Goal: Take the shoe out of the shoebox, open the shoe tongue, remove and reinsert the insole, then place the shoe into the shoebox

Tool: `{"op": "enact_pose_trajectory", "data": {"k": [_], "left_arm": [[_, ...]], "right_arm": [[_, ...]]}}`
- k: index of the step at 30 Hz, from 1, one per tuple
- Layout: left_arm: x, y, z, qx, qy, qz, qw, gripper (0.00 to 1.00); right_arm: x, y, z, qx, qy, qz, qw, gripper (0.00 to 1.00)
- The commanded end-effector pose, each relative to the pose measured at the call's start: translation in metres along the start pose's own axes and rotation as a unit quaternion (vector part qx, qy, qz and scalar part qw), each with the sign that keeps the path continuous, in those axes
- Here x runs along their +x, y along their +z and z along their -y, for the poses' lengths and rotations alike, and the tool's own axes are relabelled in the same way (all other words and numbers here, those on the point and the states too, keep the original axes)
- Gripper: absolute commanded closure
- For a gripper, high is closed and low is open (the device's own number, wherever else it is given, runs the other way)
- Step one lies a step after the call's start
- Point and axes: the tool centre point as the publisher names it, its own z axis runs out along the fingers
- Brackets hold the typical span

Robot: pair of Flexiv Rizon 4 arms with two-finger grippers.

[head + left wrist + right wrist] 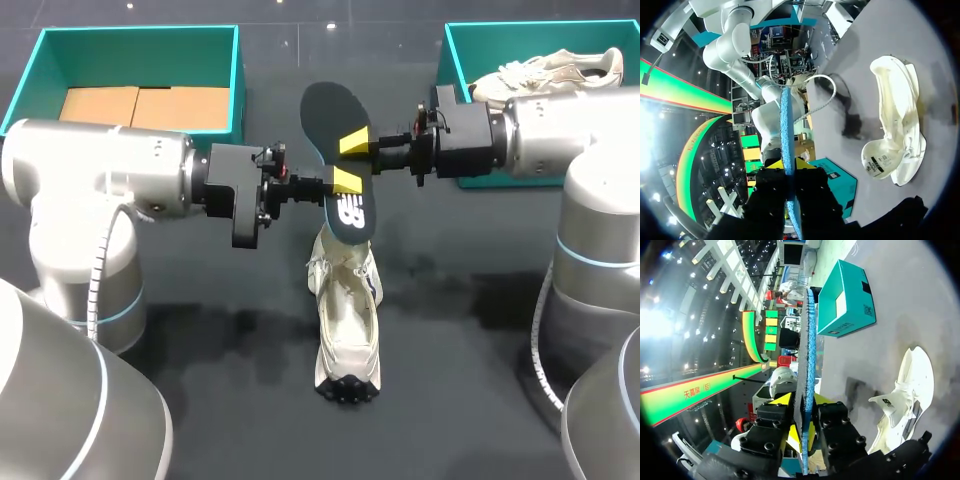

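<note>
While held in mid-air, clamped by left end effector [345,181] and right end effector [355,142], both closed on it: one insole [333,115]. Beneath, lying on the table [455,335], one shoe [346,310]. Behind, two boxes: left shoebox [40,62], and right shoebox [455,55] holding a second shoe [560,72].

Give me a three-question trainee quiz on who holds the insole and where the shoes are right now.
1. Multiple choice: what grips the insole?
A. the left end effector alone
B. the right end effector alone
C. both end effectors
2. True or false: the shoe lies on the table, in no box.
3. Fill in: the right-hand shoebox holds a ___.

Key
1. C. The left end effector and the right end effector both pinch it, above the shoe.
2. True.
3. A second shoe.
</note>
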Motion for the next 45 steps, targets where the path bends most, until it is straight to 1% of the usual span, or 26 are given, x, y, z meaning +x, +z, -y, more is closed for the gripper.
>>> {"op": "enact_pose_trajectory", "data": {"k": [1,2,6,14,15,16,17,20,22,24,26,29,31,33,34,35,37,45], "left_arm": [[0.001,0.001,0.001,-0.001,0.001,0.001,1.000,1.00],[0.001,0.001,0.001,-0.001,0.001,0.000,1.000,1.00],[0.002,0.003,0.001,-0.002,0.001,-0.001,1.000,1.00],[0.002,0.002,0.001,-0.005,-0.002,-0.006,1.000,1.00],[0.001,0.001,0.001,-0.005,-0.002,-0.006,1.000,0.81],[0.000,-0.001,0.002,-0.005,-0.003,-0.005,1.000,0.34],[-0.001,-0.004,0.002,-0.007,-0.006,-0.005,1.000,0.00],[-0.004,-0.018,0.003,-0.015,-0.015,-0.006,1.000,0.00],[-0.007,-0.030,0.003,-0.011,-0.021,-0.008,1.000,0.00],[-0.010,-0.043,0.002,0.001,-0.027,-0.023,0.999,0.00],[-0.011,-0.056,0.000,0.005,-0.036,-0.044,0.998,0.00],[-0.013,-0.076,-0.007,-0.001,-0.049,-0.071,0.996,0.00],[-0.020,-0.089,-0.010,-0.006,-0.061,-0.079,0.995,0.00],[-0.025,-0.100,-0.016,0.000,-0.073,-0.092,0.993,0.00],[-0.028,-0.103,-0.019,0.006,-0.076,-0.116,0.990,0.00],[-0.032,-0.106,-0.022,0.008,-0.062,-0.142,0.988,0.00],[-0.032,-0.106,-0.022,0.008,-0.062,-0.142,0.988,0.00],[-0.032,-0.106,-0.022,0.008,-0.062,-0.142,0.988,0.00]], "right_arm": [[-0.001,0.003,0.001,-0.001,0.000,0.001,1.000,0.93],[-0.001,0.003,0.001,-0.001,0.001,0.000,1.000,0.95],[-0.001,0.003,0.002,-0.001,0.001,-0.001,1.000,1.00],[-0.001,0.004,0.004,-0.002,0.003,-0.002,1.000,1.00],[-0.001,0.004,0.004,-0.002,0.003,-0.003,1.000,1.00],[-0.002,0.003,0.004,-0.002,0.004,-0.003,1.000,1.00],[-0.002,0.003,0.004,-0.003,0.004,-0.003,1.000,1.00],[-0.004,0.002,0.005,-0.004,0.005,-0.005,1.000,1.00],[-0.005,0.001,0.005,-0.004,0.006,-0.005,1.000,1.00],[-0.007,-0.001,0.006,-0.006,0.008,-0.005,1.000,1.00],[-0.010,-0.002,0.007,-0.006,0.011,-0.005,1.000,1.00],[-0.015,-0.003,0.011,-0.008,0.016,-0.002,1.000,1.00],[-0.017,-0.004,0.013,-0.009,0.019,-0.003,1.000,1.00],[-0.020,-0.004,0.016,-0.010,0.022,-0.004,1.000,1.00],[-0.021,-0.004,0.017,-0.012,0.023,-0.004,1.000,1.00],[-0.021,-0.004,0.017,-0.015,0.023,-0.003,1.000,1.00],[-0.022,-0.004,0.018,-0.021,0.023,-0.007,0.999,1.00],[-0.022,-0.004,0.018,-0.021,0.023,-0.007,0.999,1.00]]}}
